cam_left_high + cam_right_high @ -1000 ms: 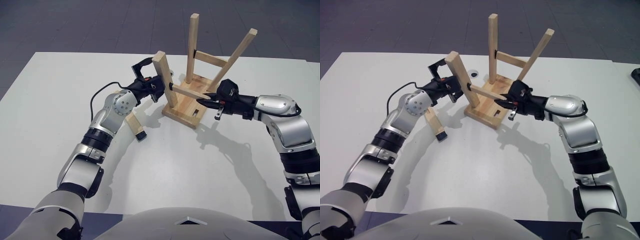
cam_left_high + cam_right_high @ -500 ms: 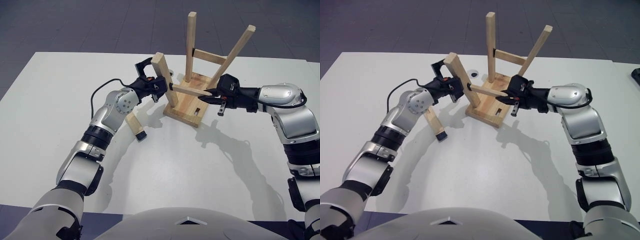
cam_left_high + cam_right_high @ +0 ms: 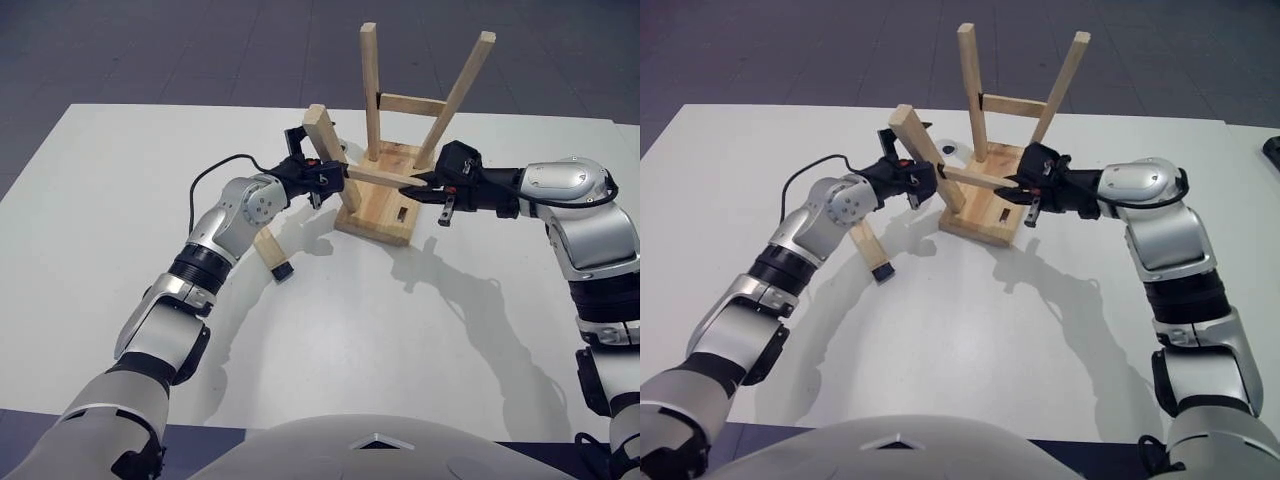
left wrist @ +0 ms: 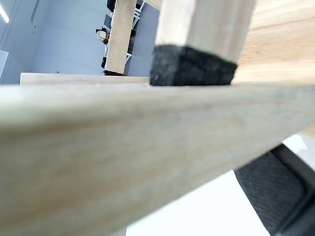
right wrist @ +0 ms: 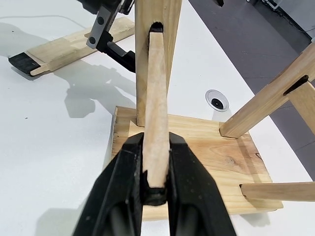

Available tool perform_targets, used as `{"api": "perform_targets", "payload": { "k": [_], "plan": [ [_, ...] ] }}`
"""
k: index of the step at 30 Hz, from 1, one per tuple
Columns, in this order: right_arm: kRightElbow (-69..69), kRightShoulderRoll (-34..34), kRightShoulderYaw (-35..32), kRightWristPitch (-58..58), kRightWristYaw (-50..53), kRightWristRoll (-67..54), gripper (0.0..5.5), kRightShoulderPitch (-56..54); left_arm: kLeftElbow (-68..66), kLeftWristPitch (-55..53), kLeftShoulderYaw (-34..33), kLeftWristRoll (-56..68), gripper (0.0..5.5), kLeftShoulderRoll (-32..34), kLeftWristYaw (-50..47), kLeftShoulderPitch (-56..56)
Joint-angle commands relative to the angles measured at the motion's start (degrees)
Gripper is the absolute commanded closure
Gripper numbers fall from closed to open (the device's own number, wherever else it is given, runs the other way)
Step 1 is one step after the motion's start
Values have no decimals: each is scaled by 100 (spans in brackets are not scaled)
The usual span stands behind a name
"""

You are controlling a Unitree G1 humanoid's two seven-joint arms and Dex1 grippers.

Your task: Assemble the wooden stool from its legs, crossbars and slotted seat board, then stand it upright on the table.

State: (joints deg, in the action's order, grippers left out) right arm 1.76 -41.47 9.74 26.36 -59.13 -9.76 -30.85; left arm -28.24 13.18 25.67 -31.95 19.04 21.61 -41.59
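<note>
The stool stands upside down, its slotted seat board (image 3: 383,205) on the table. Three legs rise from it: a near left leg (image 3: 326,150) and two far legs (image 3: 369,85) joined by a crossbar (image 3: 411,103). A second crossbar (image 3: 378,178) runs from the near left leg (image 5: 156,54) toward the right. My right gripper (image 3: 424,187) is shut on that crossbar's free end (image 5: 155,147). My left gripper (image 3: 318,175) is open at the near left leg (image 4: 123,162), one finger pad (image 4: 275,191) showing beside it. A loose leg (image 3: 270,249) with a black tip lies flat below the left gripper.
The white table (image 3: 330,340) has open room in front and to both sides. A round cable hole (image 3: 952,149) sits just behind the stool. A black cable (image 3: 205,180) loops off the left forearm.
The stool has turned and settled, its seat board lying flatter and its legs more upright. Both grippers have stayed about where they were, the right one keeping its hold.
</note>
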Motion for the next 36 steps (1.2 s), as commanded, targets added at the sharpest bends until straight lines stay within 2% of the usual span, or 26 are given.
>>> {"api": "perform_targets", "payload": {
  "k": [1,9,19,28,32,36],
  "plan": [
    [-87,424,-117,-271,238,-131,507,-83,897,392,357,266,10,-738,255,-246],
    [-417,309,-81,-859,105,130,507,22,1410,349,393,198,10,-675,426,-202],
    [-1514,245,-63,-1511,-357,382,507,-788,1589,259,394,203,10,-516,369,-30],
    [-1521,453,-42,-1626,-406,414,507,-895,1378,-27,22,509,10,-294,473,94],
    [-1499,495,-2,-1698,-412,492,507,-849,1607,-693,-236,1284,10,-302,1124,448],
    [-1611,512,51,-1848,-416,606,507,-893,2676,-1866,-326,2580,10,-234,2293,920]
  ]
}}
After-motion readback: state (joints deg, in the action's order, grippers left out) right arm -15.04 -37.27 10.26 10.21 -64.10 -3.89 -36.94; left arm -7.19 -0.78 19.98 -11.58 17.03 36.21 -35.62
